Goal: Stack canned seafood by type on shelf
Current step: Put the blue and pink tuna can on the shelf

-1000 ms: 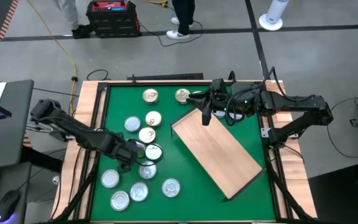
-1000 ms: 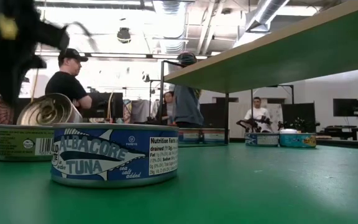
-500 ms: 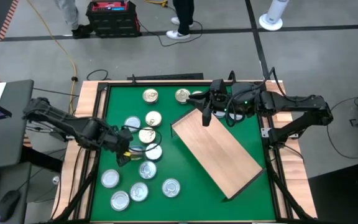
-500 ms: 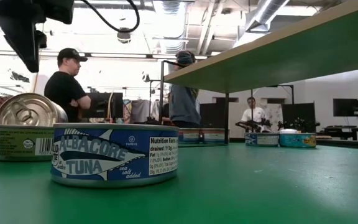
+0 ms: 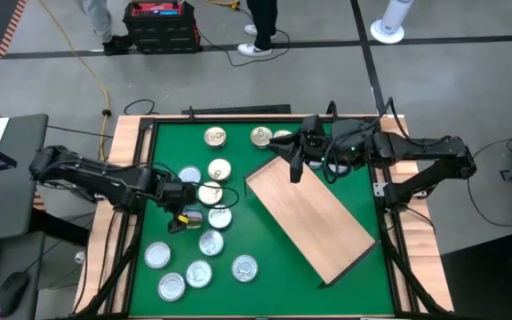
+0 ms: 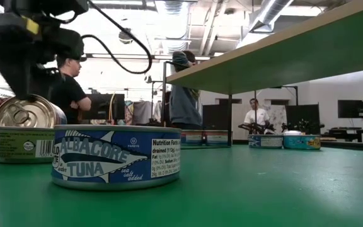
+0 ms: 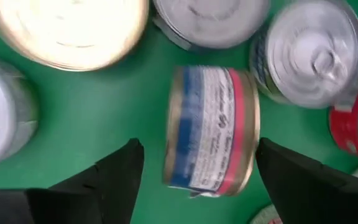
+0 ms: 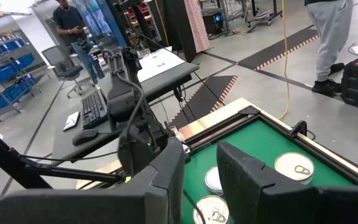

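We see the shelf (image 5: pixel 310 214) standing on thin legs on the green mat (image 5: pixel 265 276), its long axis running diagonally from near the right gripper (image 5: pixel 295 166) down toward the near right corner, with no tins on it. The canned seafood (image 5: pixel 208 193) sits scattered left of the shelf, and in the left wrist view one tin (image 7: pixel 211 129) lies on its side, label up. The left gripper (image 7: pixel 197 174) hovers over it with fingers spread wide; the right gripper's fingers stand slightly parted at the shelf's far corner.
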You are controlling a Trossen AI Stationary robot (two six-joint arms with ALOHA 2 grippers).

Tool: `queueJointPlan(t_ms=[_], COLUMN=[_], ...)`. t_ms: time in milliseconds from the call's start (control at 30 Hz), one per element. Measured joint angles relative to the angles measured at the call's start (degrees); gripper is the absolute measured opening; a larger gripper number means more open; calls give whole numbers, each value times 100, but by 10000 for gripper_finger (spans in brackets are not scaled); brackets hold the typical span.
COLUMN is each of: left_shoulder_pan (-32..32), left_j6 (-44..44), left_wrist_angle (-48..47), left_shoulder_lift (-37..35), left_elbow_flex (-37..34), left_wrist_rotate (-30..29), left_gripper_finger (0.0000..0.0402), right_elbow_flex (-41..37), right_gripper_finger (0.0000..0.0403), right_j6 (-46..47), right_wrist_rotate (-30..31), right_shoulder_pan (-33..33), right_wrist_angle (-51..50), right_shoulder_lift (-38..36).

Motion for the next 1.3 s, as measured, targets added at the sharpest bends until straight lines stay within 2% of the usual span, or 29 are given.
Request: queueJointPlan(t_ms=[167, 400, 733, 933, 1033, 1167, 1300], left_shoulder_pan=[38, 36, 36, 36, 73, 162, 203], left_j6=[477, 599, 69, -184, -584, -1514, -2402], left_wrist_angle=[140, 592, 1069, 1041, 1164, 2368, 3916], left_shoulder_lift=[1, -19, -77, -717, -1009, -1194, -976], left_elbow_flex=[-281, -307, -307, -290, -139, -54, -51], left_wrist_rotate=[294, 356, 195, 384, 594, 962, 782], left_gripper_finger=[269, 192, 192, 192, 192, 192, 192], right_elbow_flex=[0, -1, -1, 0, -1, -1, -1], right_gripper_finger=[122, 122, 122, 122, 122, 122, 122], right_j6=[7, 5, -12, -22, -12, -10, 10], right_wrist_rotate=[4, 18, 175, 175, 117, -30, -273], right_shoulder_pan=[25, 25, 22, -11, -105, -273, -489], right_wrist_angle=[28, 32, 17, -121, -255, -296, -314], right_shoulder_lift=[0, 2, 2, 2, -20, -92, -167])
